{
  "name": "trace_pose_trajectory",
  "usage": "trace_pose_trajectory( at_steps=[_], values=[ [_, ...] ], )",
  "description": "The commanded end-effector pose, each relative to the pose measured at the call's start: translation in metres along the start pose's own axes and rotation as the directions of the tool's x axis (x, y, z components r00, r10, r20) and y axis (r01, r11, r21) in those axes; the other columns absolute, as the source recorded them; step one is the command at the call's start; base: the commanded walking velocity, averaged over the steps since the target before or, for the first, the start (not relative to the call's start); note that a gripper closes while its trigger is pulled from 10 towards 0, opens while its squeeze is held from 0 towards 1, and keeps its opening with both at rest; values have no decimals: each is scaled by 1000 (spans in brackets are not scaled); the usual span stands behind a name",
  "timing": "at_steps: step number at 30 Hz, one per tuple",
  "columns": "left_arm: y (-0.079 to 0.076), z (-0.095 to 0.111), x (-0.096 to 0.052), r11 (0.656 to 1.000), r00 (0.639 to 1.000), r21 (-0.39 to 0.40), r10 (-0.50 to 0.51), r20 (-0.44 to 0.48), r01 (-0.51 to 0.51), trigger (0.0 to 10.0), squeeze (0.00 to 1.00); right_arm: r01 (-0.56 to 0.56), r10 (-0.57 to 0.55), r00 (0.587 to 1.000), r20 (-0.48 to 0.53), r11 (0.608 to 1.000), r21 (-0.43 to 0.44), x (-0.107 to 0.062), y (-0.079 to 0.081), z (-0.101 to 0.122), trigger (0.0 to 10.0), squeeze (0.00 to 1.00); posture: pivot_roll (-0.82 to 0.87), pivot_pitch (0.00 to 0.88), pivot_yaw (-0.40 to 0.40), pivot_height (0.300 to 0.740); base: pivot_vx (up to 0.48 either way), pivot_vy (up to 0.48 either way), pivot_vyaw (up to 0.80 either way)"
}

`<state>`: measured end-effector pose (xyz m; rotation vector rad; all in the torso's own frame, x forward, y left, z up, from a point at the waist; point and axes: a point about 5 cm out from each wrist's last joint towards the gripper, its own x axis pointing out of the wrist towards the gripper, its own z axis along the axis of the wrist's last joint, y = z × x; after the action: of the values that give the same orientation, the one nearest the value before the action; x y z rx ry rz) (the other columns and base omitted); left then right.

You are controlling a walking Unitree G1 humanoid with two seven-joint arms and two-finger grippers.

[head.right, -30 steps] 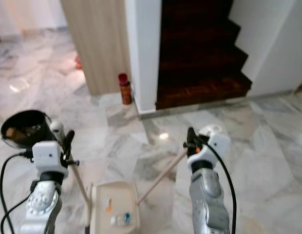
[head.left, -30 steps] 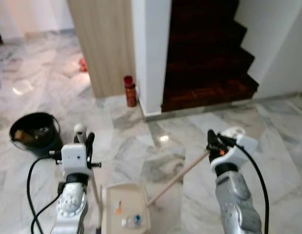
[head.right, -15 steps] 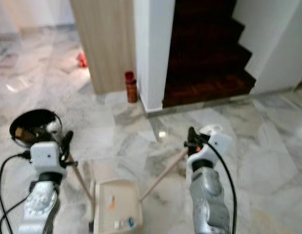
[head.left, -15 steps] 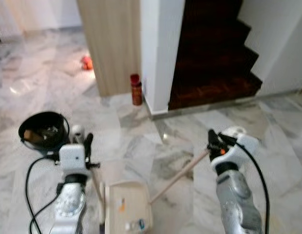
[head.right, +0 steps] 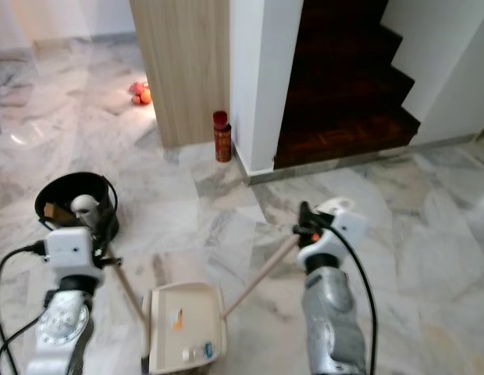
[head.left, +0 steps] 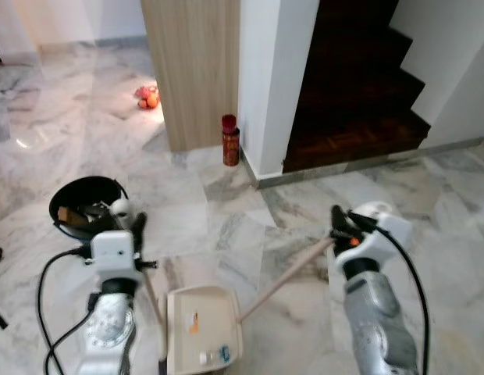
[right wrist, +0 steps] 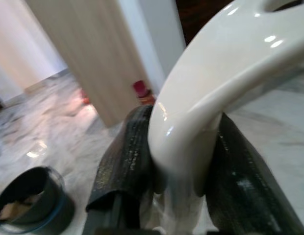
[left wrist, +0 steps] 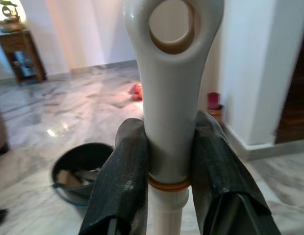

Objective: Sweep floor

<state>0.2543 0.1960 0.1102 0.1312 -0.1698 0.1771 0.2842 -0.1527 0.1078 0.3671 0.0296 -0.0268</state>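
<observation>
Claws clamped: dustpan handle, broom handle.

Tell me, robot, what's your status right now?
Left gripper shut on broom handle. Right gripper shut on dustpan handle. Dustpan holds scraps. Bucket ahead-left.

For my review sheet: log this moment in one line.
left gripper shut on broom handle | right gripper shut on dustpan handle | bucket ahead-left

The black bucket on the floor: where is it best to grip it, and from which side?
Probably the bucket's rim, from above: it stands upright with its mouth open upward, scraps inside. A thin handle seems to lie along the rim, too blurred to judge.
</observation>
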Motion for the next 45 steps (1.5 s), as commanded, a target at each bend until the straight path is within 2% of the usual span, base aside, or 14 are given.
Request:
trace_pose_trajectory(
  at_steps=[1,16,26,42,45],
  values=[
    [-3,9,3,1000,999,3,-7,41,7,10000,0,-30,27,998,51,998,56,2,7,11,10000,0,9,47,22,740,0,352,0],
    [-6,10,4,1000,999,-3,-19,49,19,10000,0,-45,43,997,60,998,43,3,10,10,10000,0,22,17,20,740,0,352,0],
    [-3,10,4,1000,999,2,-8,47,8,10000,0,-50,48,997,56,998,36,3,12,10,10000,0,30,45,18,740,0,351,656],
    [-3,10,4,1000,999,4,-3,45,3,10000,0,-47,44,998,51,998,46,5,10,11,10000,0,29,60,20,740,0,346,0],
    [-4,10,4,1000,999,14,-9,45,8,10000,0,-48,45,998,48,998,49,5,10,11,10000,0,30,69,18,740,0,0,0]
  ],
)
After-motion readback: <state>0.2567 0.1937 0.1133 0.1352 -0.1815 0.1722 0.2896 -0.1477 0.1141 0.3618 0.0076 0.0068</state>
